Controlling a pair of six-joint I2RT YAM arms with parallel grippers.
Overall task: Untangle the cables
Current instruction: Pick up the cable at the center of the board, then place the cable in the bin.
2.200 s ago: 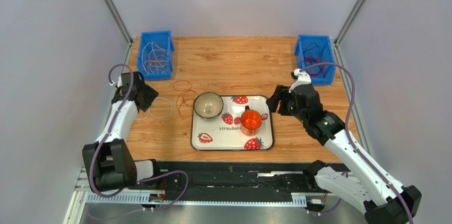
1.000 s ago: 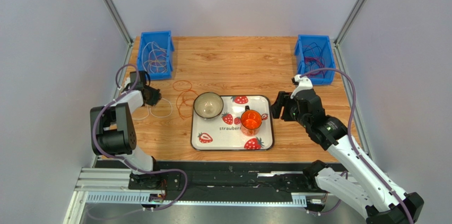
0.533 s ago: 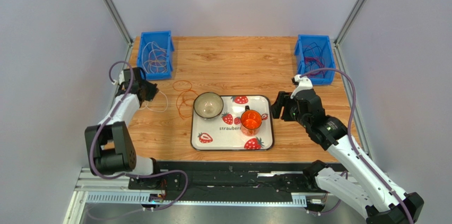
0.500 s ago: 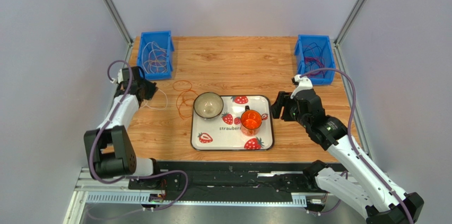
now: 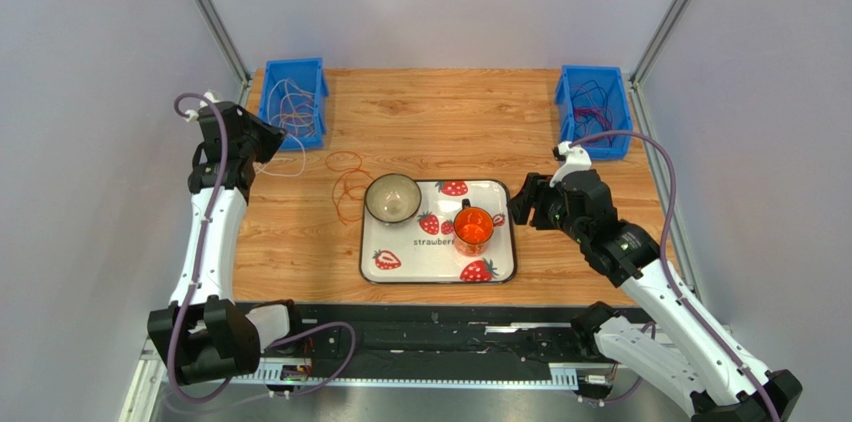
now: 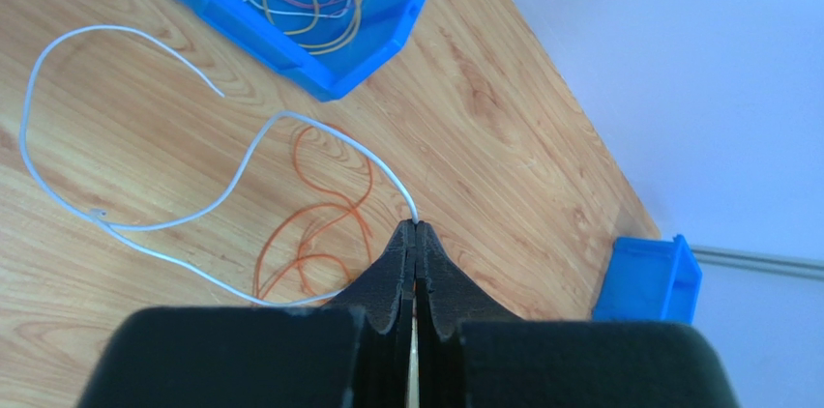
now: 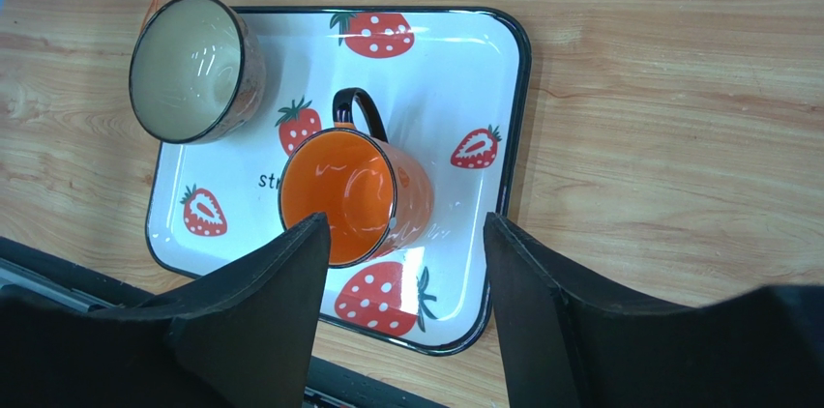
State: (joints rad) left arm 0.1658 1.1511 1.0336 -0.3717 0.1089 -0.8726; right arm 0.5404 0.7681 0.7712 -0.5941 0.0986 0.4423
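A: How far along?
B: Early: the left gripper (image 6: 416,234) pinches the thin white wire (image 6: 97,218) near the blue plastic bin (image 6: 290,52); thin orange wire loops (image 5: 349,185) lie tangled on the wooden table (image 5: 450,112); the right gripper (image 7: 404,226) gapes, empty

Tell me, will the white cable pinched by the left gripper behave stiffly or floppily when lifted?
Probably floppy: the white cable trails from the shut left gripper in loose curves. Likely very light, being so thin. It might snag the orange cable nearby.
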